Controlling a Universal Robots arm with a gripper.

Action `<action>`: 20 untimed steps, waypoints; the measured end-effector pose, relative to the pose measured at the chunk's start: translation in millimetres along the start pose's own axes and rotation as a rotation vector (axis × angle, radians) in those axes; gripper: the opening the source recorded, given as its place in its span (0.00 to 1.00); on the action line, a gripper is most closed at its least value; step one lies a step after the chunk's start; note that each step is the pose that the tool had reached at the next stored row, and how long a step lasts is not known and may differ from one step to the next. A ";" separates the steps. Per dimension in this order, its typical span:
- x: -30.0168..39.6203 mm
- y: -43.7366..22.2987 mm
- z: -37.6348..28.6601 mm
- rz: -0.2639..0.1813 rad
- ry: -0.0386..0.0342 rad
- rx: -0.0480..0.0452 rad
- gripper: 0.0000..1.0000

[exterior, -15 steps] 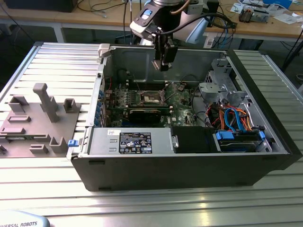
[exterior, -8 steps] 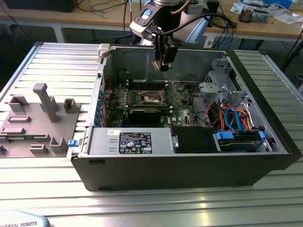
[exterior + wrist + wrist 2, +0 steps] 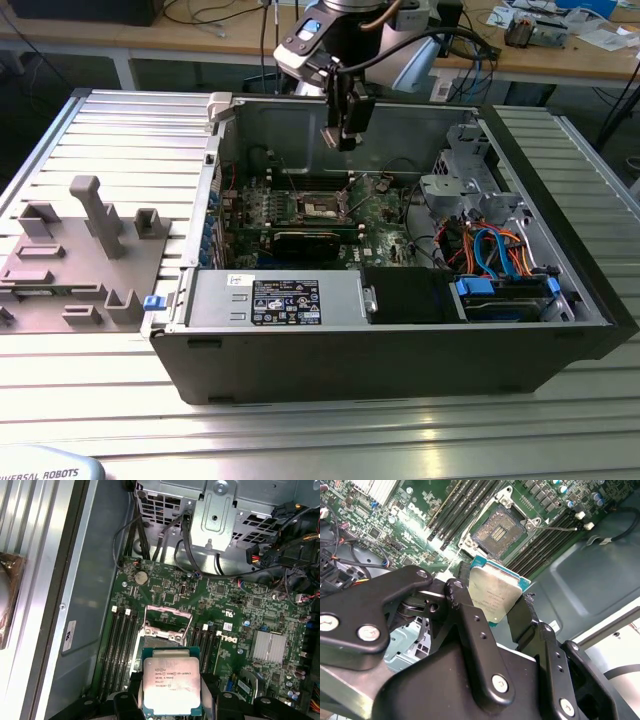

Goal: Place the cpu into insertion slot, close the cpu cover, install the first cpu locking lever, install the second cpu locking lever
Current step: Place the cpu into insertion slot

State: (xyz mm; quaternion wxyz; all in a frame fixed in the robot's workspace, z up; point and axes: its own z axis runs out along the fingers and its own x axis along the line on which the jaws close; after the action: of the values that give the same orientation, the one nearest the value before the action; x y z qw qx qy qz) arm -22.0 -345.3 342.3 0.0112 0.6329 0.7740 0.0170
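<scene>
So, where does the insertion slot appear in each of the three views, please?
Exterior view: the insertion slot sits on the green motherboard, under the end effector.
Second wrist view: the slot lies just beyond the held cpu.
First wrist view: the slot is partly behind the cpu.
Shared landmark: the green motherboard around it.

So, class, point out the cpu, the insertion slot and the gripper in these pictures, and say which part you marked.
the cpu (image 3: 171,682), first wrist view, middle of its silver top.
the insertion slot (image 3: 496,532), second wrist view, its dark centre.
the gripper (image 3: 345,142), exterior view, midway between its fingertips.
</scene>
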 end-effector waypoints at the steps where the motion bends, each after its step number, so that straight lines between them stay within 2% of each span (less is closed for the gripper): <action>1: 0.0 0.0 0.0 0.007 -0.0003 0.0000 0.54; 12: 0.0 0.0 0.1 0.054 -0.0022 -0.0002 0.54; 20: 0.0 0.0 0.1 0.072 -0.0030 -0.0003 0.54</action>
State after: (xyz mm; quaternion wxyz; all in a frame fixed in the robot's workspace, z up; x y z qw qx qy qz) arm -22.0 -345.3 342.2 0.0118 0.6604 0.7506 0.0165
